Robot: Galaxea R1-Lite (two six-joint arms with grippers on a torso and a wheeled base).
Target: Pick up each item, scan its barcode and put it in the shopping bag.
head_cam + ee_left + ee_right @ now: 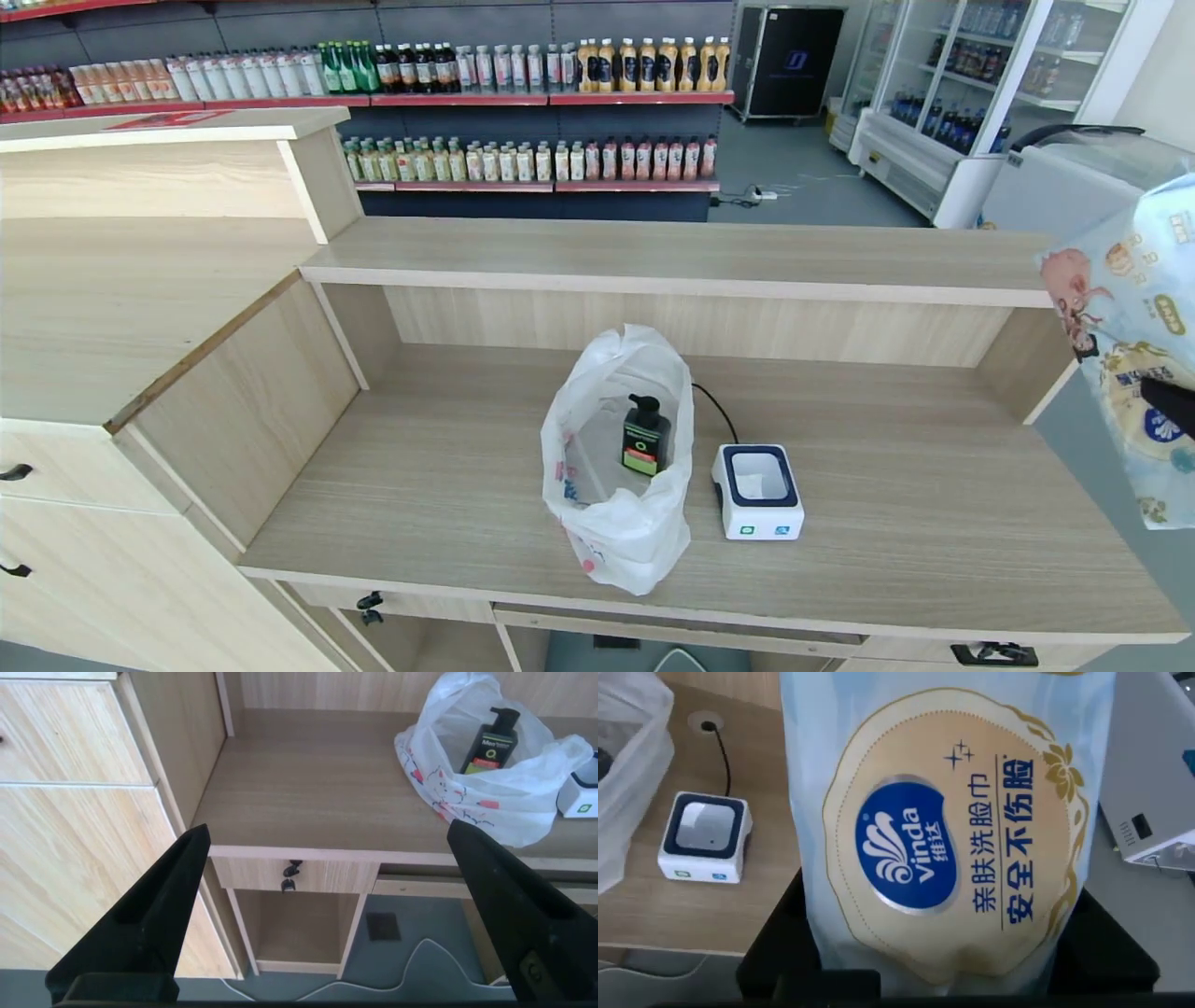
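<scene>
At the far left a wooden cabinet (pixel 140 308) stood against the worktop (pixel 934 485). The left gripper (pixel 327 829) hung off the worktop's near left corner, on the near side. Its fingers (pixel 149 924) were spread wide with nothing between them. A key (pixel 291 875) sat in the drawer front under that near edge.

Around the middle of the worktop the white shopping bag (pixel 616 523) stood open, with a black pump bottle (pixel 645 446) upright inside it. Just beside the bag on its right lay the white barcode scanner (pixel 757 490), window facing up; whether the two touched could not be told. The scanner's black cable (pixel 717 406) ran toward the far side of the worktop, into a hole beside the bag.

Past the worktop's right end the right gripper (pixel 938 952) held a pale blue soft pack (pixel 1134 308) in the air. Its dark fingers (pixel 785 952) were closed on the pack's two sides. The pack was well apart from the scanner and the bag.

Beyond the worktop, shelves of bottles (pixel 523 93) lined the far wall, and glass-door coolers (pixel 952 84) stood at the far right.
</scene>
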